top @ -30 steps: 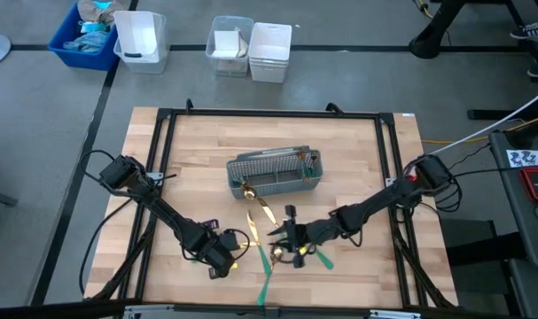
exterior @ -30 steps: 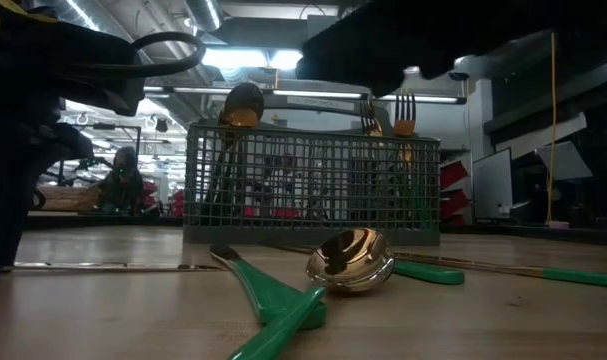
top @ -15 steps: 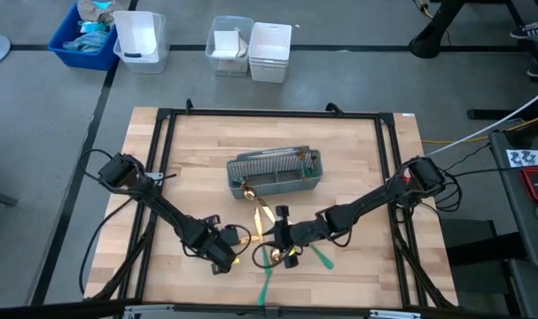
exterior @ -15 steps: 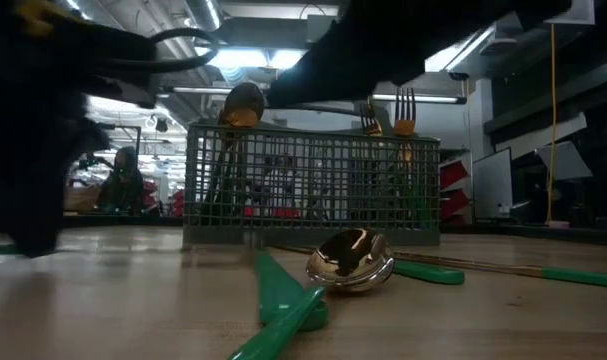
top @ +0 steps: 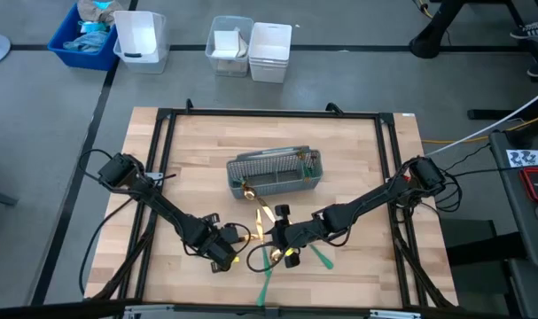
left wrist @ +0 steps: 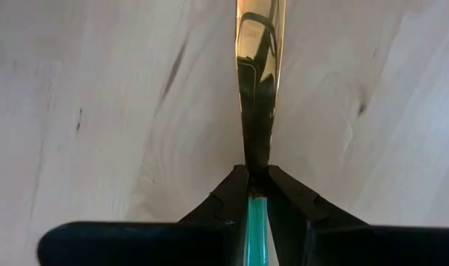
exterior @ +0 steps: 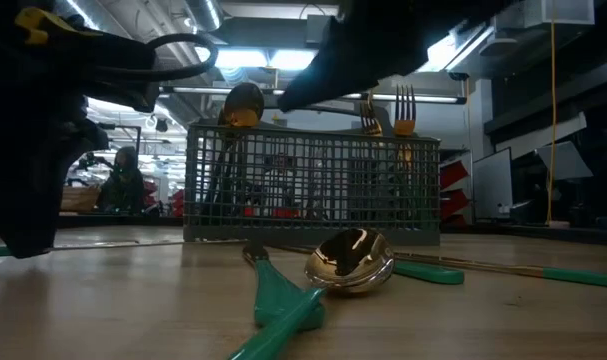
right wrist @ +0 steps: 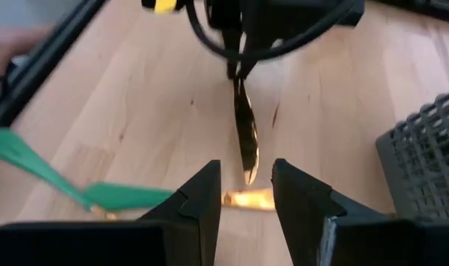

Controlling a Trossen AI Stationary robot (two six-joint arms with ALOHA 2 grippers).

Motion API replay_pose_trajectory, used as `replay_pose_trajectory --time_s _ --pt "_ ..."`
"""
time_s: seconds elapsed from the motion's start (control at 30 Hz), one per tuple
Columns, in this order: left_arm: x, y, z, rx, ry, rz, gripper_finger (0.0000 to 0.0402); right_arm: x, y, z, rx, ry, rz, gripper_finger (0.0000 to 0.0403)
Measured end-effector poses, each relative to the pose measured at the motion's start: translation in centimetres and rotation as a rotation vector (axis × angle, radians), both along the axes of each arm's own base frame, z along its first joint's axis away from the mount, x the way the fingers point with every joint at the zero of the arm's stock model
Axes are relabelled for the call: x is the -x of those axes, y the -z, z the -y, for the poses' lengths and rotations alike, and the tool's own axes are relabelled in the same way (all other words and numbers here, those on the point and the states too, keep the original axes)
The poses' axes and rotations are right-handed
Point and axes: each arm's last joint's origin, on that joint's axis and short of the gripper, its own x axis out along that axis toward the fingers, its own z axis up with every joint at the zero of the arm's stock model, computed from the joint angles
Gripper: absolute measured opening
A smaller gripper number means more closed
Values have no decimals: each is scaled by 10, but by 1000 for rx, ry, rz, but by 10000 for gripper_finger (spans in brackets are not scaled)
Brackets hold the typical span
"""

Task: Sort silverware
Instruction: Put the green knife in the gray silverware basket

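High view: right claw (top: pixel 277 237) barely moved sideways, stayed spread; left pinched knife (left wrist: pixel 257 81). Handover looked near.

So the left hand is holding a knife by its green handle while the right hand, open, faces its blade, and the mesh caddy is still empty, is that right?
Not quite: the caddy already holds cutlery; the low view shows a spoon and forks standing in it. The left hand does grip the knife, and the right hand is open.
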Motion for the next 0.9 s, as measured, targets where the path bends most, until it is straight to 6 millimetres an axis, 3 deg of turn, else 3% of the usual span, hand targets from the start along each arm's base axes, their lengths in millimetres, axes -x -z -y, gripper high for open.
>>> replay_pose_trajectory --time_s 0.3,0.9 --pt "-2 -1 -2 5 -5 5 31 16 -23 9 65 53 -34 122" --pt "-21 -2 -29 13 -84 30 33 62 -78 34 188 169 -45 122"
